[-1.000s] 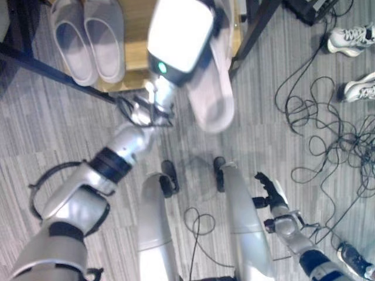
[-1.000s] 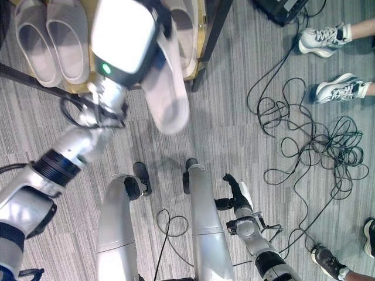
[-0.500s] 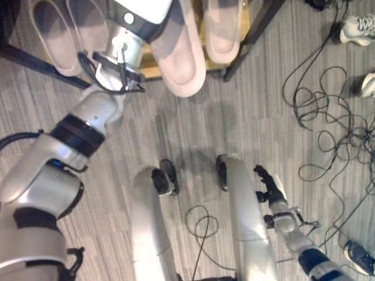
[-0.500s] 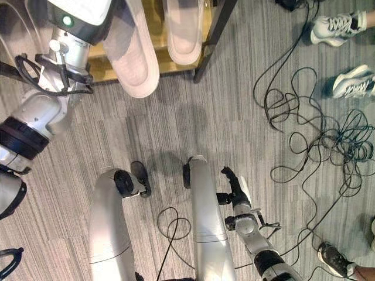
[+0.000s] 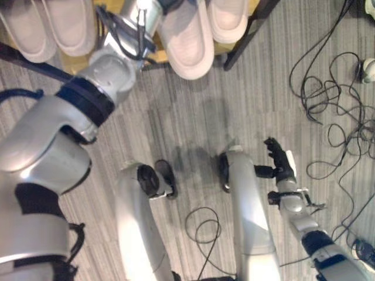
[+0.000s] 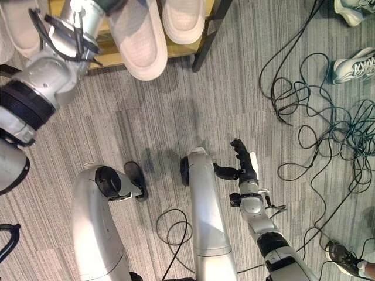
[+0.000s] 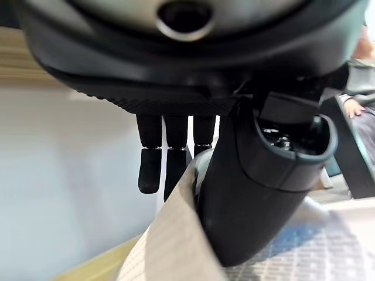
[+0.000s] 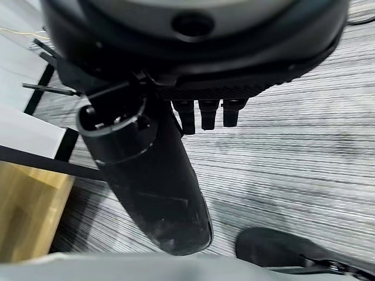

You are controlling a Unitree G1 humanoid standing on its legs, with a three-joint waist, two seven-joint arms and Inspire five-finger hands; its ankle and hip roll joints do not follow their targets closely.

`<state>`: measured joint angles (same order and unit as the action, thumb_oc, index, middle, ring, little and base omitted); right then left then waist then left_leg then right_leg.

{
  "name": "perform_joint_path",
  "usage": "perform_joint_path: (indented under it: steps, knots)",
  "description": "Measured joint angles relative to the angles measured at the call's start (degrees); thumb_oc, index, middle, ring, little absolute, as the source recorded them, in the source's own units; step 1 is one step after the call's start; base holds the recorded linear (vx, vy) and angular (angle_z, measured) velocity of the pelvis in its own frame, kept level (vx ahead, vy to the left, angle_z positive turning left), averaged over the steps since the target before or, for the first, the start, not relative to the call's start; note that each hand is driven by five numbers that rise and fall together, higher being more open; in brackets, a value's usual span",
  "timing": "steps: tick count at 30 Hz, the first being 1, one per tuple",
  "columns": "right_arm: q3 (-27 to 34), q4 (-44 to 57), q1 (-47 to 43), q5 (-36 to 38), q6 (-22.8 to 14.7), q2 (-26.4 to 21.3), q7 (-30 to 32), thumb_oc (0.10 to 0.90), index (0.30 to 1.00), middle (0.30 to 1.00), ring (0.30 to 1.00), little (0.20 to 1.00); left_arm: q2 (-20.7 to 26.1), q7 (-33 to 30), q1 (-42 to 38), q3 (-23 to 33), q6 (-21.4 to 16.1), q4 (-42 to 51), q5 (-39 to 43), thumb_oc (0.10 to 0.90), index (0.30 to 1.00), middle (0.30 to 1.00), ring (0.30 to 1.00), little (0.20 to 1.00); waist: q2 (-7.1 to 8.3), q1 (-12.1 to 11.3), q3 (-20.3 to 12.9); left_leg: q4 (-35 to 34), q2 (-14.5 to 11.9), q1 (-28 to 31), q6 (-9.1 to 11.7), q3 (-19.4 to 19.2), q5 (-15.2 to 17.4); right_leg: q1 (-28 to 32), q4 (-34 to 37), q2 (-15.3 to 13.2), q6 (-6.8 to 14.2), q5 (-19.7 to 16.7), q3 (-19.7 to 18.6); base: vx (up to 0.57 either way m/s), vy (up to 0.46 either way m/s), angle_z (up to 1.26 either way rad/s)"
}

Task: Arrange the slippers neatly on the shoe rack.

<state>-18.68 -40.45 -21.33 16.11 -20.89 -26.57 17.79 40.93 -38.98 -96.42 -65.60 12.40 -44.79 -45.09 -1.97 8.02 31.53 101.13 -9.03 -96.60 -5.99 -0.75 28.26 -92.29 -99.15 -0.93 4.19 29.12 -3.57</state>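
Now the pale beige foam slipper [image 5: 186,44] held by the left hand [image 7: 258,187] lies farther in than a second ago: its toe half reaches over the wooden shelf of the black-framed shoe rack [image 6: 114,58], while the rounded heel overhangs the grey striped carpet [image 5: 193,123]. Placement looks nearly done, though the slipper probably needs pushing farther in. In the left wrist view the thumb and dark fingers [image 7: 149,161] pinch its soft, matte edge. A matching slipper [image 5: 229,20] sits just right of it; two more [image 5: 41,29] lie at far left. The right hand [image 6: 245,167] hangs low at the right, fingers loosely straight, holding nothing.
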Motion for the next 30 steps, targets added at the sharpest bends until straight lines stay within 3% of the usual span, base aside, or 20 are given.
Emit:
perform_joint_path:
  steps: [6, 11, 12, 13, 14, 18, 30]
  knots:
    - [-0.3, -0.03, 0.66, 1.9, -0.64, -0.21, -0.74, 0.8, 0.9, 0.9, 0.9, 0.9, -0.69, 1.36, -5.53, -2.81, -0.66, -8.32, 2.09, 0.4, 0.3, 0.3, 0.3, 0.3, 0.09, 0.4, 0.0, -0.05, -0.01, -0.29, -0.54, 0.23, 0.43, -0.02, 0.28, -0.35, -0.37, 0.26, 0.52, 0.01, -0.002, 0.0]
    - [-0.46, -0.9, 0.68, 2.16, -1.18, -0.24, -1.09, 0.8, 0.9, 0.9, 0.9, 0.9, -0.92, 2.5, -6.5, -4.62, -0.66, -9.91, 2.02, 0.4, 0.3, 0.3, 0.3, 0.3, 0.34, 0.99, 0.04, 0.55, -0.01, -0.33, -1.06, 0.14, 0.77, -0.03, -0.26, -0.58, -0.21, 0.31, 0.53, 0.02, 0.001, 0.0]
    - [-0.43, -0.99, 0.53, 2.8, -1.34, -0.24, -1.12, 0.8, 0.9, 0.9, 0.9, 0.9, -1.69, 3.86, -7.26, -6.75, -1.05, -10.9, 1.92, 0.558, 0.538, 0.538, 0.538, 0.538, 0.63, 1.21, 0.07, 1.0, -0.03, -0.6, -1.04, 0.03, 0.84, -0.28, -0.73, -0.67, -0.48, 0.57, 0.49, 0.0, 0.0, 0.0]
    - [-0.44, -1.28, 0.4, 3.53, -1.35, -0.25, -1.12, 0.8, 0.9, 0.9, 0.9, 0.9, -2.09, 4.61, -7.26, -7.5, -1.3, -11.0, 1.87, 0.642, 0.662, 0.662, 0.662, 0.662, 0.7, 1.29, 0.1, 1.51, -0.04, -0.63, -1.11, 0.04, 1.02, -0.29, -1.19, -0.75, -0.51, 0.8, 0.46, 0.04, 0.002, -0.01]
    - [-0.44, -2.0, 0.06, 4.46, -1.38, -0.25, -1.13, 0.8, 0.9, 0.9, 0.9, 0.9, -2.57, 4.86, -7.26, -8.05, -1.41, -11.14, 1.71, 0.8, 0.9, 0.9, 0.9, 0.9, 0.78, 1.32, 0.09, 1.95, -0.04, -0.67, -1.4, -0.08, 1.27, -0.36, -1.66, -0.85, -0.45, 1.02, 0.36, 0.0, 0.0, 0.0]
    - [-0.96, -2.38, -0.4, 6.22, -1.45, -0.22, -1.37, 0.8, 0.9, 0.9, 0.9, 0.9, -5.78, 5.59, -7.25, -8.32, -1.71, -14.22, 1.95, 0.8, 0.9, 0.9, 0.9, 0.9, 1.1, 1.34, 0.07, 2.12, -0.1, -0.77, -1.58, -0.62, 1.45, -0.66, -1.83, -0.8, -0.37, 1.17, -0.19, 0.02, 0.016, -0.01]
    - [-1.35, -2.46, 3.09, 6.65, -2.19, 0.24, -3.18, 0.8, 0.9, 0.9, 0.9, 0.9, -5.84, 8.7, -8.79, -8.65, -2.56, -19.47, 4.53, 0.8, 0.9, 0.9, 0.9, 0.9, 1.19, 2.26, 0.06, 5.82, -1.0, -1.43, -2.04, -0.58, 3.22, -1.1, -4.67, -1.04, -0.31, 1.96, 0.11, 0.01, 0.019, -0.04]
